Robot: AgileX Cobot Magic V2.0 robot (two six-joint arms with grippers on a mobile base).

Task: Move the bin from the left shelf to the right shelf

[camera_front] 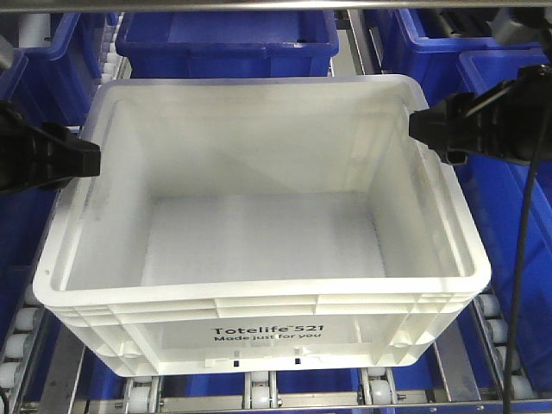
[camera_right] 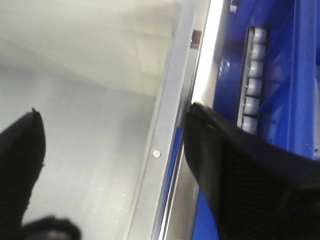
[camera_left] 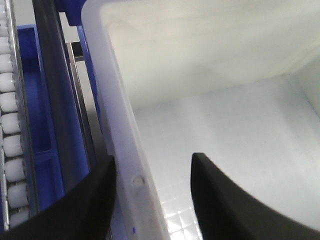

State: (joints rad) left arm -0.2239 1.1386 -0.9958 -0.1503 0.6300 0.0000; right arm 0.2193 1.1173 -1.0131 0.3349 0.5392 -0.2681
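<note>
You have the bin (camera_front: pixel 259 259) sitting on the roller rails (camera_front: pixel 259 392) of the shelf, its printed front toward the front camera and its inside empty. Dark blue bins (camera_front: pixel 228 39) stand behind it and on both sides, so the only free way to take it is from above, by the 2 short side walls.

That is why each arm comes to its own wall. The left gripper (camera_left: pixel 150 200) has its jaws astride the left rim (camera_left: pixel 120 150): 1 finger (camera_left: pixel 85 205) is outside the wall, the other (camera_left: pixel 235 200) is inside over the white floor. The jaws stand open, with a clear gap to the rim on the inner side, so they hold nothing yet. The outer finger looks very near the wall, but I cannot tell if it touches.

The right gripper (camera_right: pixel 110 165) is placed the same way over the right rim (camera_right: pixel 165 140). Its inner finger (camera_right: pixel 20 165) is well apart from the wall, and its outer finger (camera_right: pixel 230 165) sits just beside it, between the bin and the blue neighbour. These jaws are also open and empty.

In my judgement you are at the step before the squeeze. Close both sides together, because a tote taken by only 1 wall may tilt or slide on the rollers.
</note>
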